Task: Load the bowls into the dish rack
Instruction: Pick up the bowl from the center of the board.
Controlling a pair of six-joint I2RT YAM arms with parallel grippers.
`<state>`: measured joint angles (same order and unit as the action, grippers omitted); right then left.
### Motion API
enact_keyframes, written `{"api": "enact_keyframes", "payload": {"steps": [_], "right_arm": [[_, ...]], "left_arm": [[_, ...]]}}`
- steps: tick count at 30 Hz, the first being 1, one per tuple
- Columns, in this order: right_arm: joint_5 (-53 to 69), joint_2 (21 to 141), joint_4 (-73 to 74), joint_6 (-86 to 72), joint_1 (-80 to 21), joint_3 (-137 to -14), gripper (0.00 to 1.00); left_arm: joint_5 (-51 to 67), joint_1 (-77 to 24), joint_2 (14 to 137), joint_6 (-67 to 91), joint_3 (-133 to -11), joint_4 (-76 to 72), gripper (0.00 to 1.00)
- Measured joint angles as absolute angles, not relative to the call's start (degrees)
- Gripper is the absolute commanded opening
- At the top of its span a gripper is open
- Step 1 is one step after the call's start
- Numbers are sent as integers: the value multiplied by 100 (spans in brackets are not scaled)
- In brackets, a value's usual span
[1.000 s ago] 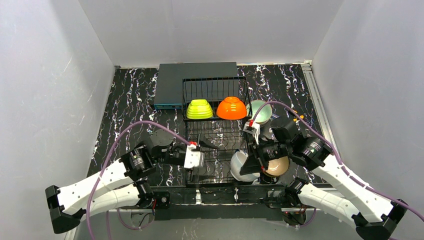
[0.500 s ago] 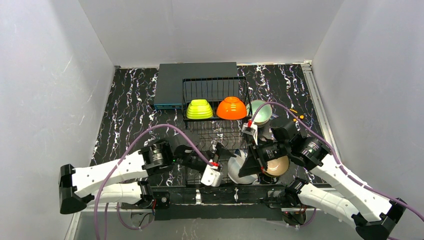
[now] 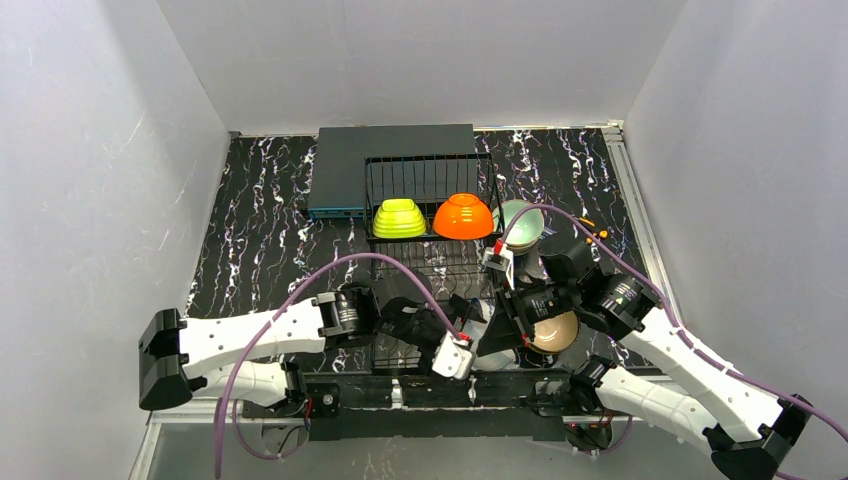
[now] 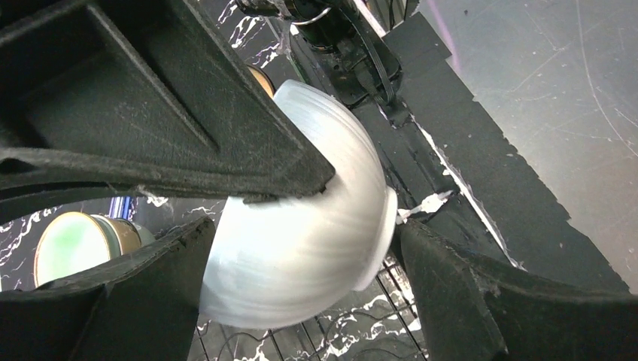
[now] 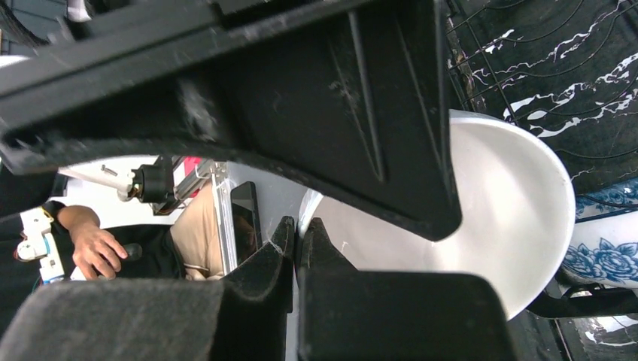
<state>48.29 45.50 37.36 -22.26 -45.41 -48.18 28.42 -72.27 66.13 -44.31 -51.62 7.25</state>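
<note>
A handover looks to be under way at the near right corner of the large black wire dish rack (image 3: pixel 425 160). The right hand (image 5: pixel 299 233) is pinching the rim of a glossy round white bowl (image 4: pixel 301 188) with its fingers closed tight, holding it tilted above the rack's lower floor. The left hand (image 4: pixel 305 229) is reaching across with its fingers spread wide on either side of the bowl's outer wall, not yet clamped. Next, I judge, the left hand needs to close squarely on the wall before the right lets go of the rim, and the white bowl then needs standing between the tines. On the raised far tier a lime green ribbed bowl (image 3: pixel 398 218) and a smooth orange bowl (image 3: pixel 462 216) are sitting upside down. The top view is showing the rack and those loaded bowls, but the two hands are hiding most of the white bowl. The left wrist view is giving its outer curve, while the right wrist view is showing its inside, the pinch, and a blue-white patterned bowl (image 5: pixel 594 256) just beside it.
</note>
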Motion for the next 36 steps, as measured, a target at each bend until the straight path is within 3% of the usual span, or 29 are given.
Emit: {"api": "enact_keyframes", "payload": {"steps": [6, 8, 10, 12, 13, 16, 21, 28, 36], "right_arm": [[4858, 4552, 3754, -2237, -4541, -4816, 1], [4860, 4552, 3785, -2233, -4541, -4810, 1], [4886, 4554, 3813, -2215, -4552, -4810, 1], [4954, 4552, 3841, -2206, -4560, -4807, 1], [4976, 4552, 3850, -2200, -4576, -4805, 1], [4998, 4552, 3881, -2165, -4595, -4790, 1], [4967, 4556, 3651, -2215, -4574, -4788, 1], [4974, 4582, 3459, -2235, -4571, -4788, 1], [4976, 4584, 3430, -2235, -4571, -4788, 1]], "left_arm": [[2484, -7402, 6895, -4440, -5194, 548, 75], [2394, -7463, 6919, -4466, -5199, 558, 65], [2331, -7522, 6921, -4519, -5214, 622, 48], [2303, -7570, 6928, -4587, -5225, 753, 41], [2281, -7599, 6941, -4622, -5231, 794, 44], [2233, -7647, 6958, -4670, -5249, 930, 70], [1951, -7697, 6956, -4757, -5256, 961, 97], [1640, -7891, 6956, -4668, -5131, 611, 96], [1249, -7992, 6971, -4477, -4998, 298, 63]]}}
